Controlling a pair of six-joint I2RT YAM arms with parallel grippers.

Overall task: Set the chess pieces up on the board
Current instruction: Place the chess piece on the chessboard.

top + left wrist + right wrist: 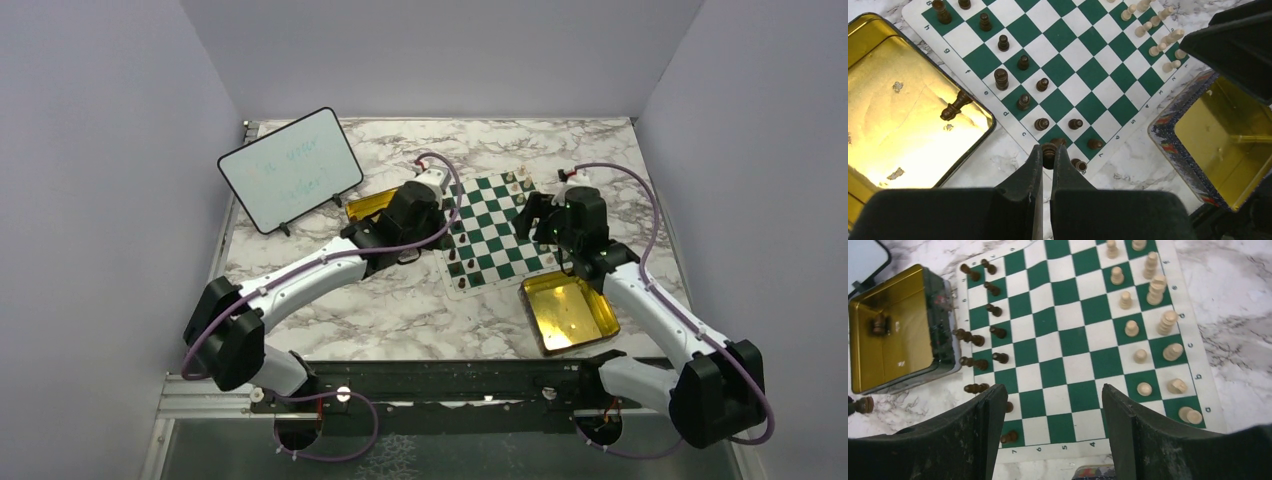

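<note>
- The cream chess pieces (1131,328) stand in two neat files down the right edge of the board (1068,340). That army looks all but set, though the right wrist view cuts off its top end.
- The dark chess pieces (1023,62) run in two ragged rows along the opposite edge. That side is unfinished, I'd judge.
- The left gripper (1049,154) is pinched tight on a dark piece (1049,148), right at the board's edge near a corner.
- The right gripper (1053,400) hangs over the board, fingers spread wide with nothing between them.
- The left wrist view catches a toppled dark piece (955,106) lying in the gold tin (893,65). That's at least one more to fetch.
- Only the overhead view shows the whiteboard (290,168) and both arms whole. The pieces are too tiny to sort there.
</note>
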